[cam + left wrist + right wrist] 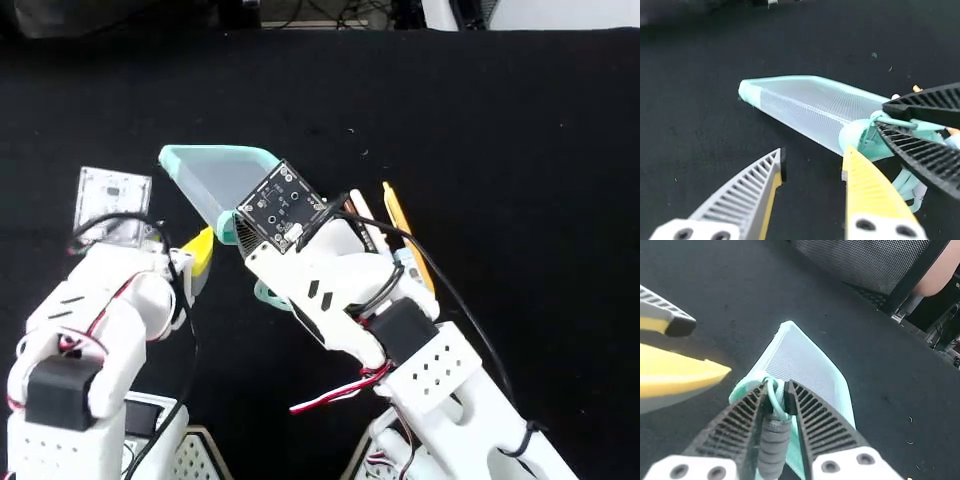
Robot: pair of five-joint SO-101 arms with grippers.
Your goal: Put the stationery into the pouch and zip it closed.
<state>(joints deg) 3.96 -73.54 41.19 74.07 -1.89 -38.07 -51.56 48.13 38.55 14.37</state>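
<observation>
While the mint pouch is held up over the black table, slanting away from both arms, the right gripper is clamped on its near end, with a loop of mint cord caught between the black fingertips. A grey ribbed piece sits further back between those jaws; I cannot tell what it is. The left gripper hangs just short of the same end with its fingers spread apart, touching nothing, its yellow finger close beside the right gripper. A yellow pen and a white pen lie on the table outside the pouch, right next to the right arm. A small white circuit board is fixed to the left arm.
</observation>
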